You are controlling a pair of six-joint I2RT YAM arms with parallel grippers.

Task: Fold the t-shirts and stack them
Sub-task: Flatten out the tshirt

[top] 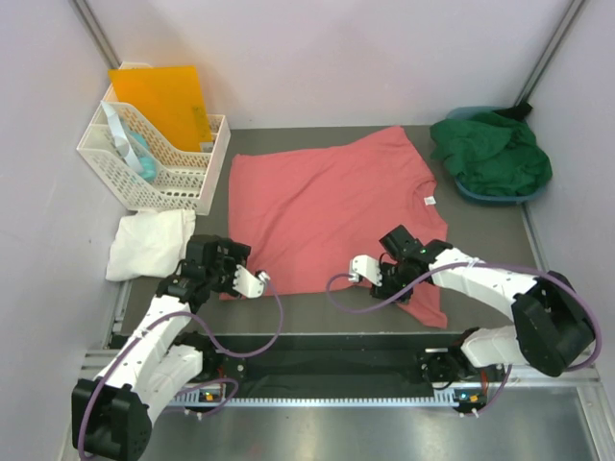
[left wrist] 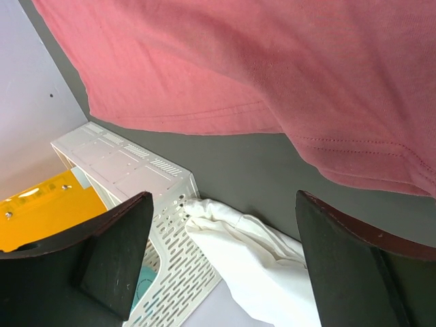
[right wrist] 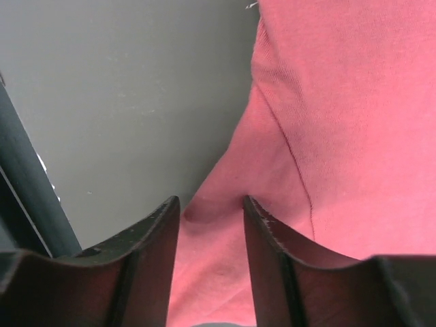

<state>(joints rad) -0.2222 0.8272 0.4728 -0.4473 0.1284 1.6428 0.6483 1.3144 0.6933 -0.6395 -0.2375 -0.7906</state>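
The salmon-pink t-shirt (top: 327,202) lies spread flat mid-table, its white neck label (top: 430,201) at the right. My left gripper (top: 252,280) hovers open at its near left corner. In the left wrist view the fingers (left wrist: 116,252) stand wide apart with nothing between them, the pink hem (left wrist: 272,61) above. My right gripper (top: 370,274) sits at the near right sleeve. Its half-open jaws (right wrist: 211,204) straddle the edge of the pink cloth (right wrist: 340,102), which puckers slightly between the tips. A white t-shirt (top: 149,242) lies folded at the left. A dark green t-shirt (top: 495,154) is heaped at the back right.
A white lattice basket (top: 173,187) holding an orange folder (top: 163,96) stands at the back left, right behind the white t-shirt (left wrist: 252,252). The green t-shirt rests in a blue basin (top: 480,195). Pale walls close in the left, back and right sides.
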